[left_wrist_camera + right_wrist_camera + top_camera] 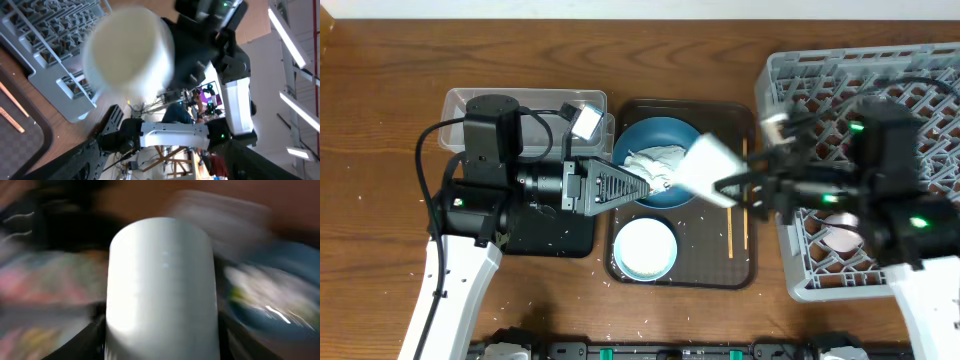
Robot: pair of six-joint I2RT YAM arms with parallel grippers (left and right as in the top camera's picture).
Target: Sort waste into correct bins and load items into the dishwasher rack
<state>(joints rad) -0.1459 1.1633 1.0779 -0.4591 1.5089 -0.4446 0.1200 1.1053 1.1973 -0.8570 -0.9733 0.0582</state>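
My right gripper (722,186) is shut on a small white cup (705,165), held above the brown tray's right half; the cup fills the right wrist view (162,280), blurred. My left gripper (655,185) is open and empty, reaching over the dark-blue bowl (645,135), which holds crumpled white tissue (655,160). The pale-blue bowl (645,248) sits in front of it. Two chopsticks (731,225) lie on the tray's right side. The grey rack (820,80) is at the right, with a pinkish cup (840,238) in it, partly under my right arm. The wrapper is not clearly visible.
The brown serving tray (740,275) is in the centre. The clear tub (455,105) stands at the back left, and the black tray (560,240) lies under my left arm. Rice grains (610,282) are scattered on the table and the black tray.
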